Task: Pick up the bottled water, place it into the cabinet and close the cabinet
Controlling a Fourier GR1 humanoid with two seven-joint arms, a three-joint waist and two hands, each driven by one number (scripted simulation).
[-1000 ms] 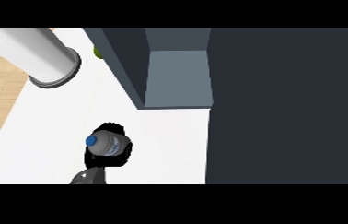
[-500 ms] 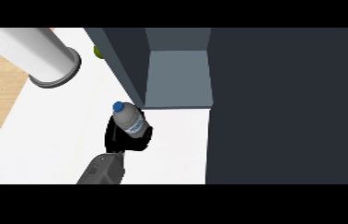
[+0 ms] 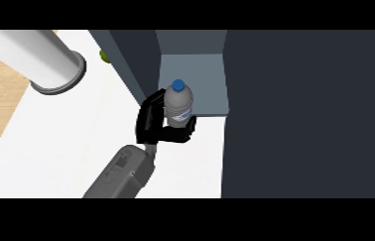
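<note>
Bottle (image 3: 178, 107): clear, blue cap, upright, at the front edge of the open cabinet (image 3: 192, 81), cap over the grey shelf floor. Probably rigid plastic, fairly light, smooth and likely slippery; best taken round the mid-body, below the shoulder. Held so by the left hand (image 3: 159, 125), fingers curled round its lower half. Right hand out of view. White counter (image 3: 66, 136) below; grey cylinder (image 3: 44, 61) well to the left.
</note>
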